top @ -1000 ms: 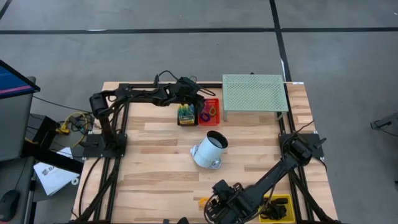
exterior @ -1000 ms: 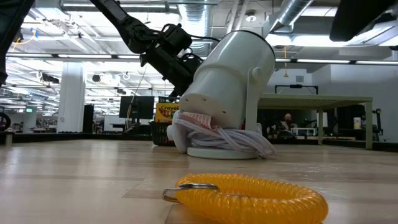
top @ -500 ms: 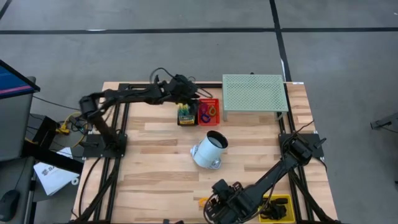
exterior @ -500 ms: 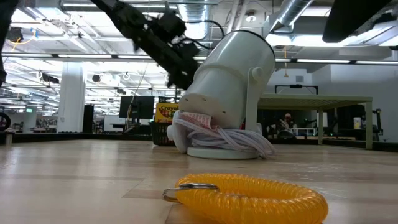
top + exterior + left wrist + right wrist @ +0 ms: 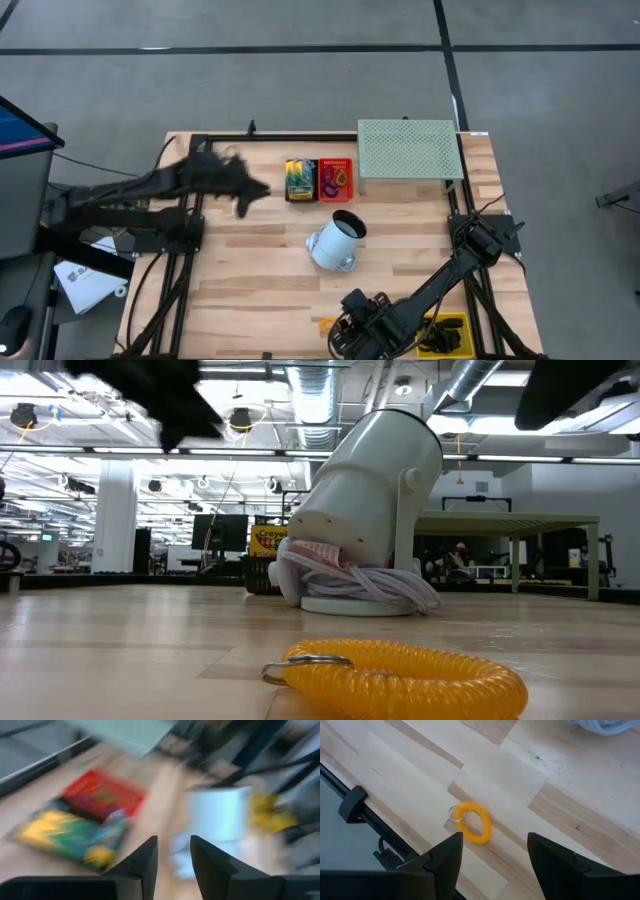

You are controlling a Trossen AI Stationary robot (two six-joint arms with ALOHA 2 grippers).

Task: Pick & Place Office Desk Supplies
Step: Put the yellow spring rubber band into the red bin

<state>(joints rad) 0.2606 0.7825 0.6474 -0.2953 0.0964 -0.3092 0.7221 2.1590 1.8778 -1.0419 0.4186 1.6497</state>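
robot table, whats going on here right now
Two arms work a wooden table. The left gripper is in mid-air, left of the crayon box and the red tray, nothing between its fingers. The right gripper hovers open near the table's front edge, above a yellow coil wristband lying on the wood. A white lamp stands mid-table, a green mesh shelf at the back.

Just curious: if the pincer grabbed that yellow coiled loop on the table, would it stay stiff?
Probably not. The yellow coil bracelet looks like springy plastic, so it would likely stretch and sag. It seems light, and its small metal ring may dangle.
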